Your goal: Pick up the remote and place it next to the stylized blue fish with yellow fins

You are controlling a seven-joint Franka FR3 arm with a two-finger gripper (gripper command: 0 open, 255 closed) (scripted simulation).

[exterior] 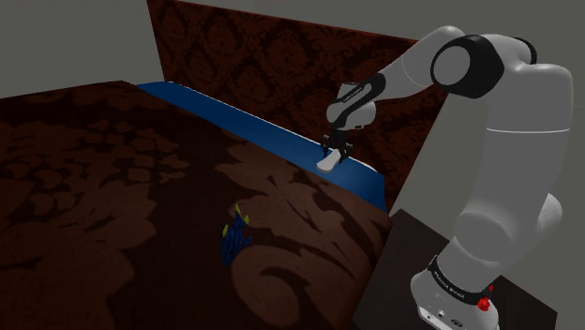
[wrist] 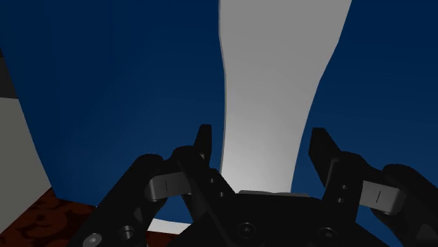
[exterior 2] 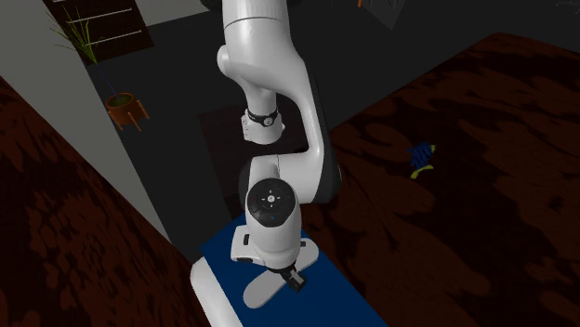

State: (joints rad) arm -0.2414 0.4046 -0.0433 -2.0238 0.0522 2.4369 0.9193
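Note:
The remote [wrist: 281, 84] is a plain white, waisted bar lying on a blue band [exterior: 234, 112] at the far edge of a dark brown patterned bed cover [exterior: 112, 206]. My gripper [wrist: 261, 144] points down over the remote's narrow waist, with a black finger to each side, not yet shut on it. In the shoulder view the gripper [exterior: 334, 150] stands on the remote [exterior: 328, 161], which still rests on the band. The blue fish with yellow fins [exterior: 234, 234] lies on the brown cover, well nearer the camera than the remote. The second exterior view has the gripper [exterior 2: 290, 277], remote [exterior 2: 260, 290] and fish [exterior 2: 423, 158].
A dark patterned panel [exterior: 281, 56] rises behind the blue band. The bed's white side edge [exterior 2: 209, 297] drops off beside the remote. My stand [exterior: 450, 300] sits at the bed's corner. A potted plant [exterior 2: 125, 107] stands on the floor beyond.

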